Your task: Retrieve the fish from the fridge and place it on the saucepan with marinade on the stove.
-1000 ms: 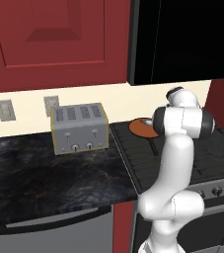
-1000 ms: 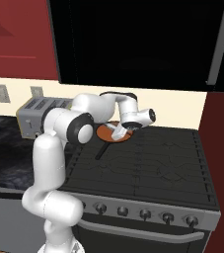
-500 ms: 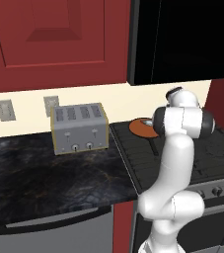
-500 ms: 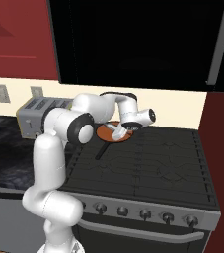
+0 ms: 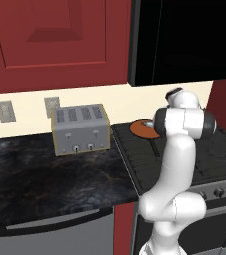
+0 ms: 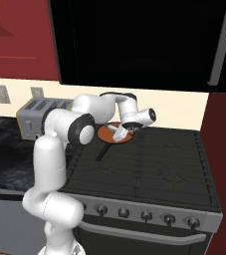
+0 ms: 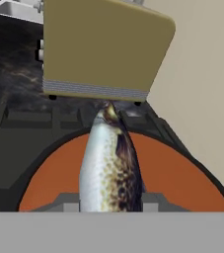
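The fish (image 7: 111,163), silver with a dark speckled back, hangs nose-away between my fingertips (image 7: 66,201) in the hand view. My gripper (image 7: 111,202) is shut on it. Right beneath it lies the saucepan with marinade (image 7: 182,173), a round pan of orange sauce. From the right base camera my gripper (image 6: 120,130) sits low over the saucepan (image 6: 106,134) at the back left of the stove (image 6: 149,164), its black handle pointing toward the front. In the left base view the saucepan (image 5: 140,127) shows behind my arm. The fridge is out of view.
A silver four-slot toaster (image 5: 80,129) stands on the dark marble counter (image 5: 45,174) just left of the stove, and the saucepan fills the background behind the fish in the hand view. A black microwave hangs above the range. Knobs line the stove front (image 6: 144,215).
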